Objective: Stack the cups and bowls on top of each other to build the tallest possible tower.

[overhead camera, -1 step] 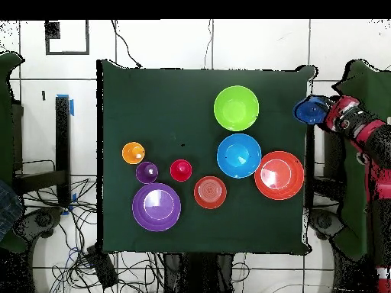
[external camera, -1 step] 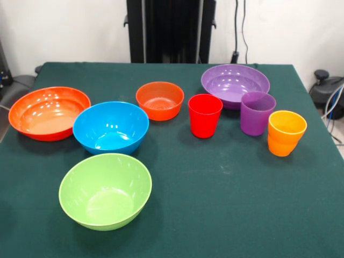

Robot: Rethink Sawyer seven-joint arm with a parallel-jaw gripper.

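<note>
Inventory, counted across both views: six bowls and three cups. Nothing is stacked; no tower exists yet.

Five bowls rest mouth-up on the green-covered table:
- wide shallow orange-red plastic bowl, left of the front view
- deep light blue plastic bowl, just beside it
- deep lime green plastic bowl, lower left
- small orange plastic bowl, centre
- wide purple plastic bowl, upper right

The three tumblers stand upright in a row on the right of the front view: red plastic cup, purple plastic cup, waisted orange plastic cup.

The sixth bowl, a small dark blue plastic bowl, shows only in the overhead view. It sits at the tip of the red and black arm, past the table's right edge. The gripper meets this bowl and is clamped on it.

Governing relation: in the overhead view the lime green bowl lies directly left of the gripper, roughly level with it, while the wide orange-red bowl is the nearest table item. The bowls are round, so no long axis constrains the approach
</note>
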